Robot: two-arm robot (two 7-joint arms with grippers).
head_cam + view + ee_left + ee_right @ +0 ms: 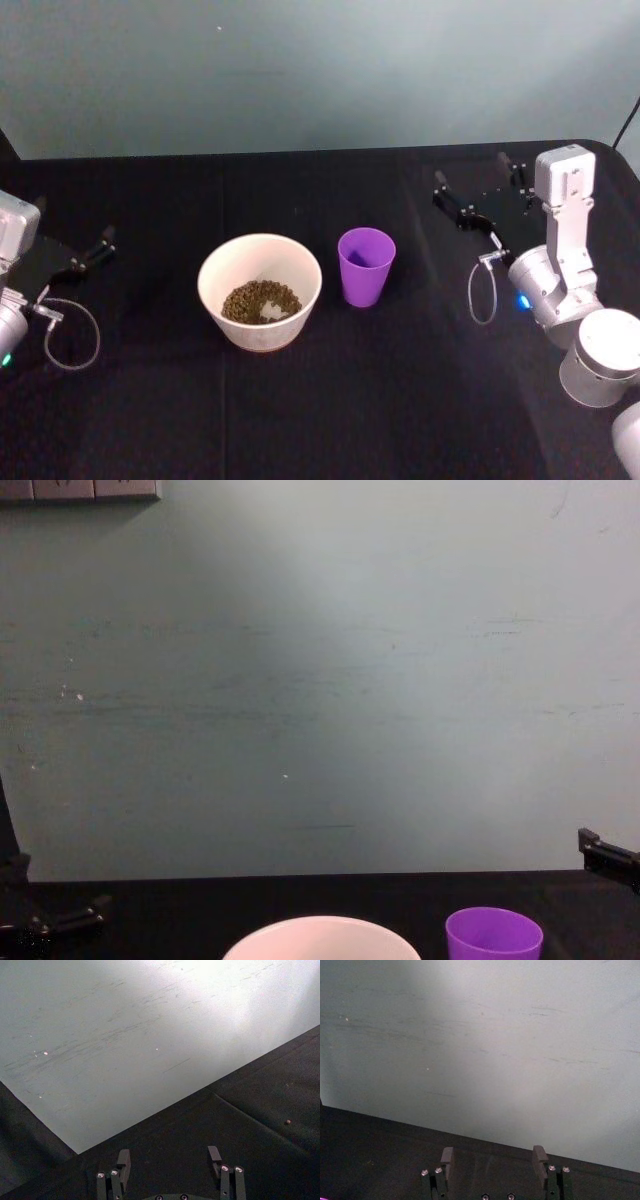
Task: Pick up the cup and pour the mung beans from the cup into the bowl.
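The purple cup stands upright on the black table, just right of the white bowl; its rim also shows in the chest view. Mung beans lie in the bottom of the bowl. My right gripper hovers open to the right of the cup, apart from it, with nothing between its fingers. Far to the left, my left gripper is open too and holds nothing, its fingers over bare black cloth.
A black cloth covers the table, which ends at a grey-green wall behind. A small speck lies on the cloth near the left gripper. Cable loops hang from both wrists.
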